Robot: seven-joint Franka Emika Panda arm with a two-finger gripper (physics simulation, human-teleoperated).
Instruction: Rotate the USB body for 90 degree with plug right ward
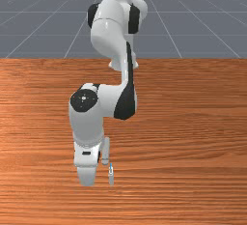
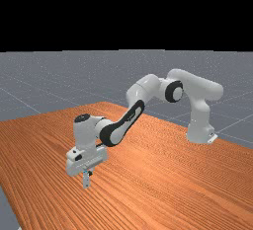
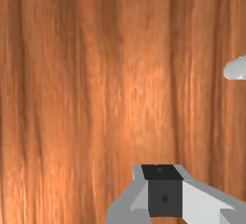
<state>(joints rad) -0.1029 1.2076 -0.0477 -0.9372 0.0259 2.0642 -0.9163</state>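
In the front view, the gripper (image 1: pixel 111 179) hangs below and beside the white hand, left of the middle, with a small blue patch above its slim grey fingers. In the far view, the gripper (image 2: pixel 86 182) points straight down over the table, its fingers together. From the wrist view, the gripper (image 3: pixel 164 189) appears shut, its dark tips meeting with nothing visible held. A pale rounded piece (image 3: pixel 236 69) is cut off by that picture's edge, apart from the fingers; whether it is the USB body, I cannot tell.
The wooden table (image 1: pixel 188 147) extends around the hand. In the far view the arm's base (image 2: pixel 199 131) stands at the right, on the table (image 2: pixel 163 184), and the forearm reaches over the wood. The table's edge runs down the far view's left side.
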